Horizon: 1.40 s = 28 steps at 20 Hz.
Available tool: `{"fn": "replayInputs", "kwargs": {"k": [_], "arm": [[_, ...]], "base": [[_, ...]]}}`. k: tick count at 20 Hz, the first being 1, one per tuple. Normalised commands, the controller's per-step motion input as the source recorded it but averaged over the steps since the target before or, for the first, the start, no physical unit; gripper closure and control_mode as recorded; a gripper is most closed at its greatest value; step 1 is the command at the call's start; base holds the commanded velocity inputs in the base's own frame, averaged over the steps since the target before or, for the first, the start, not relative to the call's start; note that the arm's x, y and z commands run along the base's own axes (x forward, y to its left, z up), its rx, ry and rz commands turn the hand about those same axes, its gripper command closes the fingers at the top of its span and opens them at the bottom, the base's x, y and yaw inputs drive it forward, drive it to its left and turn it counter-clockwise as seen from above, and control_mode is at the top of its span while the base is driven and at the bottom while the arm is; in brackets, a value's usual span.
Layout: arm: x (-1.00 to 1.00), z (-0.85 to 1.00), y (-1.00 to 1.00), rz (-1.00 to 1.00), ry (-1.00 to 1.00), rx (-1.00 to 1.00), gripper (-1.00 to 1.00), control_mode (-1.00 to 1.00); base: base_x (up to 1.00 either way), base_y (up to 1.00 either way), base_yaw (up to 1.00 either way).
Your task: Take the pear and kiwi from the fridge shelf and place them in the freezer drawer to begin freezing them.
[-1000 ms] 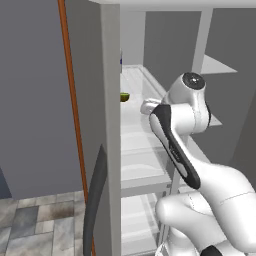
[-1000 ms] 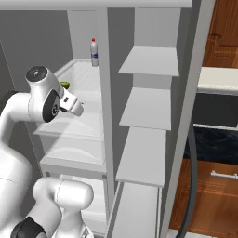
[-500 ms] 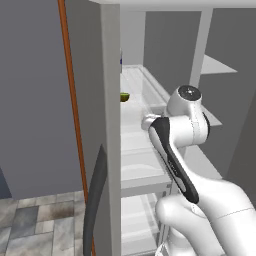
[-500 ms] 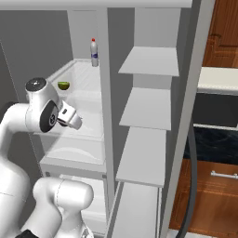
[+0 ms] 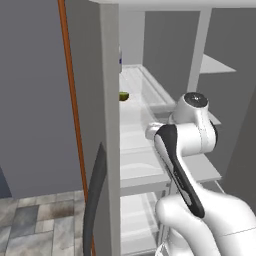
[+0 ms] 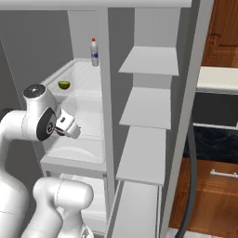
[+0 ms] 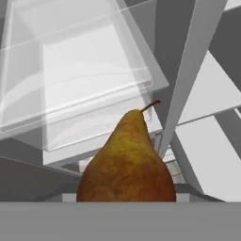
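Hand (image 6: 76, 133), gripping the pear (image 7: 126, 162), has dropped below the fridge shelf (image 6: 88, 100).

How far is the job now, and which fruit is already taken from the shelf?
Done: the pear is off the shelf. In hand: it is gripped, close before the hand camera. Left: place it in the freezer drawer, then fetch the small green fruit, likely the kiwi, which lies on the shelf.
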Motion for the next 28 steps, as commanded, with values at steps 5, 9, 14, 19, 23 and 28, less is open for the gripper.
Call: {"fn": "replayInputs", "kwargs": {"k": [5, 9, 14, 19, 23, 28], "arm": [[0.0, 0.0, 0.0, 0.0, 0.0, 0.0, 1.0, 1.0], [0.0, 0.0, 0.0, 0.0, 0.0, 0.0, 1.0, 1.0], [0.0, 0.0, 0.0, 0.0, 0.0, 0.0, 1.0, 1.0], [0.01, -0.18, -0.32, -0.06, 0.05, 0.05, 1.0, -1.0], [0.14, -0.45, -0.69, -0.11, 0.15, 0.1, 1.0, -1.0], [0.28, -0.58, -0.58, -0.13, 0.21, 0.05, 1.0, -1.0]], "base": [[-0.98, -0.11, -0.04], [-0.74, -0.19, -0.06], [-0.26, -0.36, -0.1], [0.0, -0.13, -0.04], [0.0, 0.0, 0.0], [0.0, 0.0, 0.0]]}}
